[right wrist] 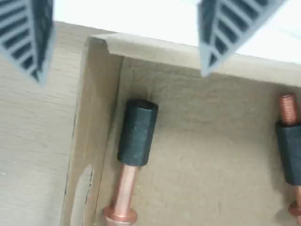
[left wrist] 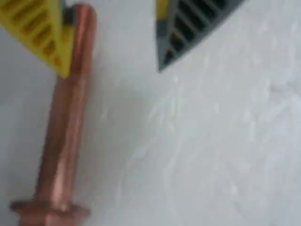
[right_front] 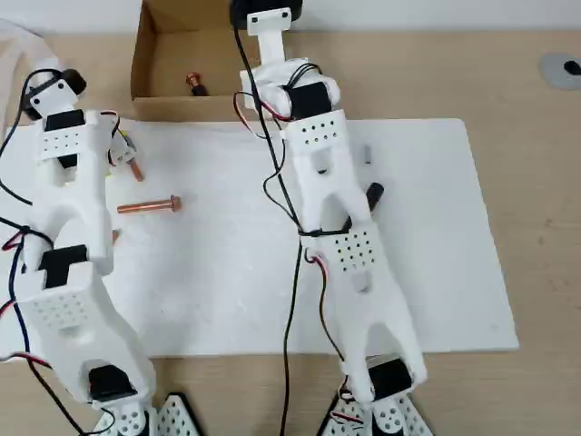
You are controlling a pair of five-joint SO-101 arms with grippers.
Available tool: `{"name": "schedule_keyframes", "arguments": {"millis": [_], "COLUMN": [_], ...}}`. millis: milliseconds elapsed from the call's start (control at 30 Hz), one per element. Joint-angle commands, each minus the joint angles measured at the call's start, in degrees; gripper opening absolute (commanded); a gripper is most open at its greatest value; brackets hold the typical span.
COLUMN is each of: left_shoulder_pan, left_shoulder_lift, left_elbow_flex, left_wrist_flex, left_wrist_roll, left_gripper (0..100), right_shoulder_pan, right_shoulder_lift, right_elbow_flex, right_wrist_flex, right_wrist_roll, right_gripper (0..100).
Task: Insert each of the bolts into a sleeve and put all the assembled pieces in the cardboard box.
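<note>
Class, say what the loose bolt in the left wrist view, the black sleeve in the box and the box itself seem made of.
Bolt: likely metal, copper-coloured, smooth sheen. Sleeve: matte black, faceted; plastic or coated metal, unclear. Box: brown cardboard, dull fibrous face, folded flap.

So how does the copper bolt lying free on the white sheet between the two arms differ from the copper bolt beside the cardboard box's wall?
The bare copper bolt carries no sleeve; the boxed copper bolt wears a black sleeve over its far end. The bare bolt lies on the white foam sheet; the boxed bolt lies inside the brown cardboard box. Both are copper-coloured, flange-headed and lie flat.
</note>
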Motion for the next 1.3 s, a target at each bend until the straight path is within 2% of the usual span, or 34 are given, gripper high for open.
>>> {"name": "schedule_keyframes", "arguments": {"millis": [0, 433, 833, 1000, 1167, 1267], "left_shoulder_pan": [0.53, 0.97, 1.05, 1.58, 1.93, 1.49], "left_shoulder_lift": [1.19, 7.87, 17.19, 19.74, 22.73, 24.31], "left_elbow_flex": [-6.24, -14.15, -21.80, -26.90, -32.88, -35.60], "left_wrist_flex": [0.09, -0.18, 0.35, 7.30, 15.03, 17.93], "left_wrist_roll": [1.67, 7.38, 8.70, 8.70, 8.62, 8.62], "left_gripper": [13, 13, 13, 13, 3, 1], "right_shoulder_pan": [0.04, 0.13, -0.04, -0.13, -0.13, -0.04], "right_shoulder_lift": [-5.49, -5.49, -5.49, -5.49, -5.49, -5.49], "right_elbow_flex": [-2.86, -2.86, -2.77, -2.77, -2.77, -2.86], "right_wrist_flex": [1.32, 3.78, 3.78, 3.78, 3.78, 3.78], "right_wrist_roll": [-0.62, -0.44, -0.53, -0.53, -0.62, -0.62], "right_gripper": [25.0, 25.0, 25.0, 25.0, 25.0, 25.0]}}
